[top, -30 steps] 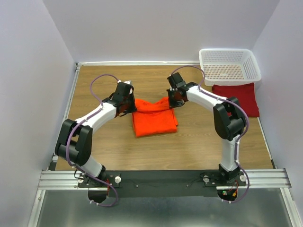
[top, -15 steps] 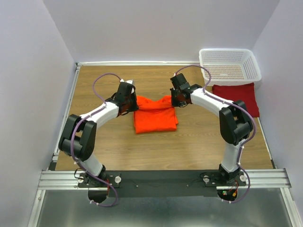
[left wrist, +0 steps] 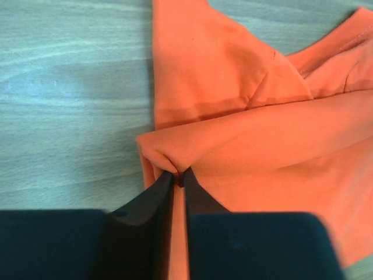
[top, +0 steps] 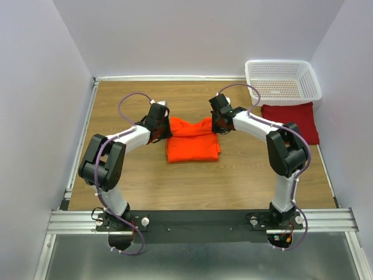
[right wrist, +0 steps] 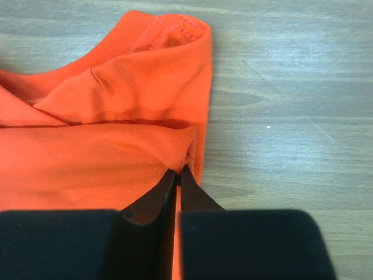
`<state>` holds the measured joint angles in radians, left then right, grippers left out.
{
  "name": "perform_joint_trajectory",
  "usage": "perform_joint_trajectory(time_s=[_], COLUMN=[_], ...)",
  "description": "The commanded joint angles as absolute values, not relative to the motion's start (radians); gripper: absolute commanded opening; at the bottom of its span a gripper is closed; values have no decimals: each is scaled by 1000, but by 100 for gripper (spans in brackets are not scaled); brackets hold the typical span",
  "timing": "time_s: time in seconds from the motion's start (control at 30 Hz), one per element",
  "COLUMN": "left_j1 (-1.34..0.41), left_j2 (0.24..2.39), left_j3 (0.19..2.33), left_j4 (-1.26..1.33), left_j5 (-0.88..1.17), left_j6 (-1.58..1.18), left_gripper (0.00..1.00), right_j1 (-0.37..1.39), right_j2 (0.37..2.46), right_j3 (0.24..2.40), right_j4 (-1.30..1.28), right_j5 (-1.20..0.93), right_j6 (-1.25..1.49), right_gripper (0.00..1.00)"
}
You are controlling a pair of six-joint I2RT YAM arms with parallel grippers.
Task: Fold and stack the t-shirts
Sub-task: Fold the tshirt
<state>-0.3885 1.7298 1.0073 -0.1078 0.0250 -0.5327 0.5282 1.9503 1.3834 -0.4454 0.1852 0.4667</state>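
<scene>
The orange t-shirt [top: 192,143] lies partly folded in the middle of the table, with a doubled layer pulled up toward its collar. My left gripper [top: 164,129] is at the shirt's left edge, its jaws nearly together and pinching a bunched corner of the fold [left wrist: 180,175]. My right gripper [top: 217,126] pinches the matching corner on the right edge [right wrist: 179,169] in the same way. Orange cloth [left wrist: 262,140] covers part of the left wrist view, and the collar [right wrist: 169,29] shows in the right wrist view. The maroon t-shirt [top: 297,119] lies as a folded rectangle at the far right.
A white mesh basket [top: 282,81] stands at the back right, overlapping the far edge of the maroon shirt. Bare wood tabletop [top: 192,181] lies between the orange shirt and the arm bases. Grey walls close in on three sides.
Both grippers have moved a little away from the bases with the held fold, and the orange shirt now looks shorter front to back. The arms' elbows have swung in.
</scene>
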Motion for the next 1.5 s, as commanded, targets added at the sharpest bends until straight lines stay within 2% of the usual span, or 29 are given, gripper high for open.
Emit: perform_joint_trajectory(time_s=[0.0, 0.07, 0.13, 0.2, 0.4, 0.6, 0.8, 1.07, 1.27, 1.4, 1.43, 1.47], left_j1=[-387, -387, -387, -391, -394, -396, -396, -396, -396, -396, -396, -394], left_j2=[1695, 1649, 1594, 1550, 1355, 1200, 1135, 1120, 1160, 1232, 1267, 1285], left_j3=[1029, 1017, 1012, 1003, 899, 775, 721, 695, 686, 718, 735, 741], left_j4=[-75, -57, -60, -58, -77, -117, -149, -160, -126, -74, -49, -34], left_j5=[-66, -87, -97, -98, -117, -140, -149, -141, -121, -80, -78, -80], left_j6=[-512, -485, -468, -469, -502, -518, -522, -518, -511, -506, -500, -496], left_gripper=[43, 66, 75, 78, 78, 78, 77, 77, 77, 79, 80, 83], right_j1=[519, 522, 534, 546, 581, 603, 598, 422, 325, 321, 321, 319], right_j2=[1936, 1899, 1879, 1849, 1773, 1859, 1996, 2105, 2140, 2100, 2085, 2048], right_j3=[1381, 1385, 1400, 1411, 1368, 1388, 1452, 1529, 1581, 1537, 1514, 1493], right_j4=[-431, -430, -425, -420, -316, -265, -255, -239, -233, -210, -195, -181], right_j5=[258, 255, 230, 198, -49, -308, -330, -324, -339, -403, -420, -428], right_j6=[474, 454, 405, 370, 298, 249, 215, 232, 261, 290, 302, 302], right_gripper=[23, 38, 46, 52, 51, 44, 39, 38, 39, 40, 41, 48])
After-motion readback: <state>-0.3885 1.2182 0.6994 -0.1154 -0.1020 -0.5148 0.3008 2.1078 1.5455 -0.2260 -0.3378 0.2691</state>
